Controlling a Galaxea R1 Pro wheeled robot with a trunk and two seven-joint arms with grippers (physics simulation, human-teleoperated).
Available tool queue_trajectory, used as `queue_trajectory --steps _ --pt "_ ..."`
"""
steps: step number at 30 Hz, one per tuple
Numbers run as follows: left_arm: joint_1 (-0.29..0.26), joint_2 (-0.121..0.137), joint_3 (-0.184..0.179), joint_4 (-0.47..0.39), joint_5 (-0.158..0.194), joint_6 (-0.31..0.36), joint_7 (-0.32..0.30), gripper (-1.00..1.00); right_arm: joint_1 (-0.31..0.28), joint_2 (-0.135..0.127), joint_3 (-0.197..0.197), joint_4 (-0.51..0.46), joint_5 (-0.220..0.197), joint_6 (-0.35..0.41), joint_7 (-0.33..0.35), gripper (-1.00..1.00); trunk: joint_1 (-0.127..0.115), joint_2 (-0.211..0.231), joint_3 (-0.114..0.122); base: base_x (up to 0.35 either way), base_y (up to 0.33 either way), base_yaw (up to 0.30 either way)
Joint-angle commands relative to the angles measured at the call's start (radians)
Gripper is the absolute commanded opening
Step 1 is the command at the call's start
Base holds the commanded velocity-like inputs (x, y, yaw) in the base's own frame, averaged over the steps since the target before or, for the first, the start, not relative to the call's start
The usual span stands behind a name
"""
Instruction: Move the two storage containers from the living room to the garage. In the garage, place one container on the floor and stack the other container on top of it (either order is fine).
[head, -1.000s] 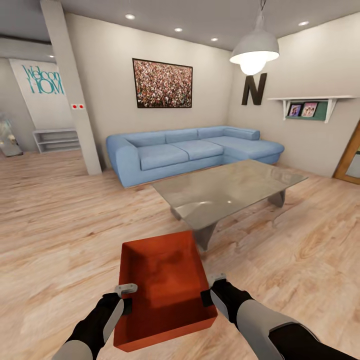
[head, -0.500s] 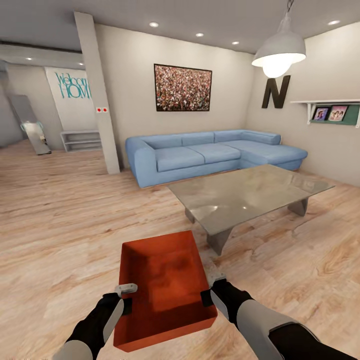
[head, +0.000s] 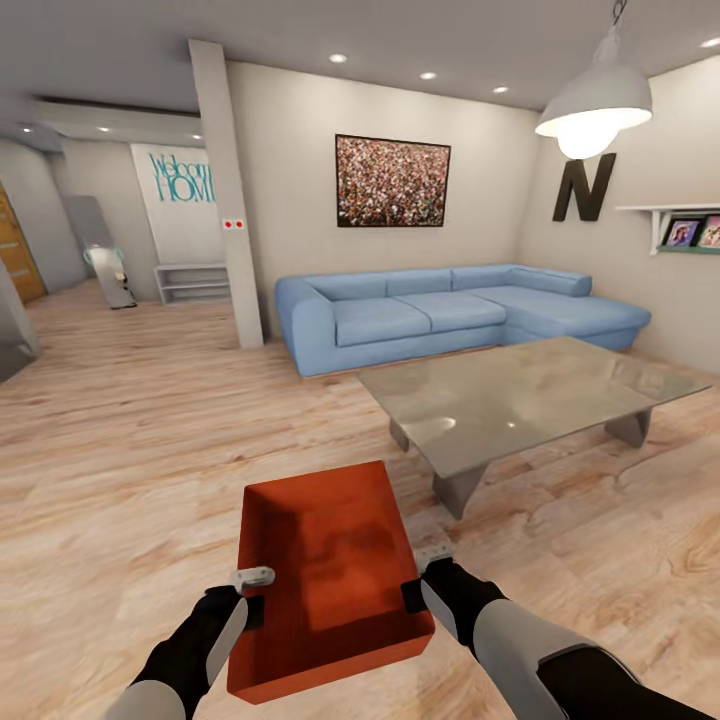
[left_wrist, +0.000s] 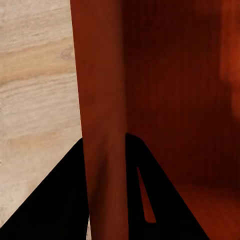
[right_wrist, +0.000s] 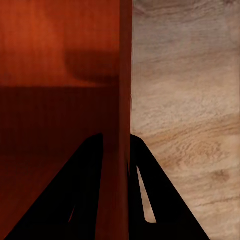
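Head view: red-orange container (head: 325, 575) held up in front of the robot, above the wood-plank floor (head: 130, 450), near centre. It is the deeper, squarer box, lidless and empty, tilted slightly with its near edge low.

Left gripper (head: 252, 592) clamps the container's left wall. Left wrist view: container (left_wrist: 165, 100) wall runs between the two dark fingers (left_wrist: 60, 200), one outside, one inside the box; jaws closed down to the wall's thickness.

Right gripper (head: 420, 580) clamps the right wall. Right wrist view: same arrangement, container (right_wrist: 60, 75) wall pinched between the fingers (right_wrist: 150, 195), jaws narrowed onto it; plank floor beyond.

Surroundings, living room: grey low table (head: 530, 395) right of centre, just beyond the container. Blue corner sofa (head: 450, 310) behind it against the far wall. Framed picture (head: 392, 182) above the sofa. Black letter N (head: 583, 187) on the right wall, next to a shelf (head: 680, 225) with photos. Pendant lamp (head: 595, 100) lit, upper right. White pillar (head: 230, 190) left of the sofa. "Welcome home" lettering (head: 180, 178) on the far left wall, low white shelf (head: 192, 282) beneath.
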Motion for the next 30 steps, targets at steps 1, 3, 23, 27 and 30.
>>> queue_trajectory --steps 1,3,23,27,30 --pt "-0.001 0.002 0.001 -0.003 0.003 0.004 0.010 -1.00 -0.001 0.000 -0.007 -0.001 0.015 0.008 -0.001 -1.00 0.000 0.000 -0.001 0.000 0.000 0.207" --pt "-0.001 0.002 0.001 -0.003 0.003 0.004 0.010 -1.00 -0.001 0.000 -0.007 -0.001 0.015 0.008 -0.001 -1.00 0.000 0.000 -0.001 0.000 0.000 0.247" --pt "-0.001 0.000 0.001 -0.003 0.003 0.004 0.010 -1.00 -0.001 0.000 -0.007 -0.001 0.015 0.008 -0.001 -1.00 0.000 0.000 -0.001 0.000 0.000 0.288" --pt "-0.001 0.000 0.001 -0.003 0.003 0.004 0.010 -1.00 -0.001 0.000 -0.007 -0.001 0.015 0.008 -0.001 -1.00 0.000 0.000 -0.001 0.000 0.000 0.291" --pt "-0.001 0.000 0.001 -0.003 0.003 0.004 0.010 -1.00 -0.001 0.000 -0.007 0.000 0.015 0.008 -0.001 -1.00 0.000 0.000 -0.001 0.000 0.000 0.291"
